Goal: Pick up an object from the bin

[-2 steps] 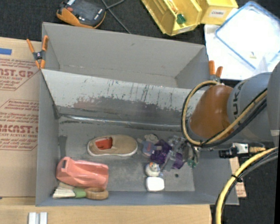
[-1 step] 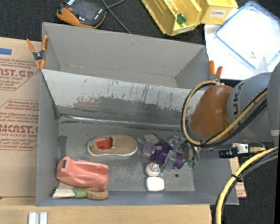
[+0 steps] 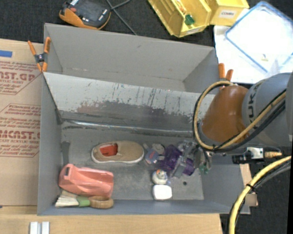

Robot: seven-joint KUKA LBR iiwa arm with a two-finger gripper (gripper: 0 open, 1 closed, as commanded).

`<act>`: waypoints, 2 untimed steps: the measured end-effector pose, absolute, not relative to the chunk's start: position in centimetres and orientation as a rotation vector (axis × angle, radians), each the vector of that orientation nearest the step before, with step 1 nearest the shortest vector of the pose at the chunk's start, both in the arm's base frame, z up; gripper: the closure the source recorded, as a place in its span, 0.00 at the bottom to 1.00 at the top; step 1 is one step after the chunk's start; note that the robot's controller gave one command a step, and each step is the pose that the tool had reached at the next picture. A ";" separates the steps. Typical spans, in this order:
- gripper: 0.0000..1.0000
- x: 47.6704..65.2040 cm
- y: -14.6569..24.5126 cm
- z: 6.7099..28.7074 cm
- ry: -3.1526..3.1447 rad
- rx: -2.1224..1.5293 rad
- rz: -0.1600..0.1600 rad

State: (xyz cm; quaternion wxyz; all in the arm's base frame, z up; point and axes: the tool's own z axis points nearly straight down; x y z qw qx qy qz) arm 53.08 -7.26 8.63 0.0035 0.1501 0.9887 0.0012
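Note:
My gripper (image 3: 196, 155) is low in the bin's right part, under the arm's orange cover. It hangs right at a purple plastic toy (image 3: 171, 159), whose right side it partly hides. Just below the toy lies a small round grey-and-yellow piece (image 3: 159, 177), and below that a white rounded block (image 3: 162, 192). A beige shoe with a red insole (image 3: 118, 152) lies to the left of the toy, on its sole.
A pink soft pouch (image 3: 86, 181) sits at the front left. Along the front wall beneath it lies a brush with a green and tan handle (image 3: 85, 202). The arm comes in over the bin's right rim.

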 end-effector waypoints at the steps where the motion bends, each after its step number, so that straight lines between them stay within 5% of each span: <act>1: 1.00 53.2 -7.2 10.9 3.096 0.470 0.004; 2: 1.00 53.1 -7.2 12.8 3.097 0.469 0.005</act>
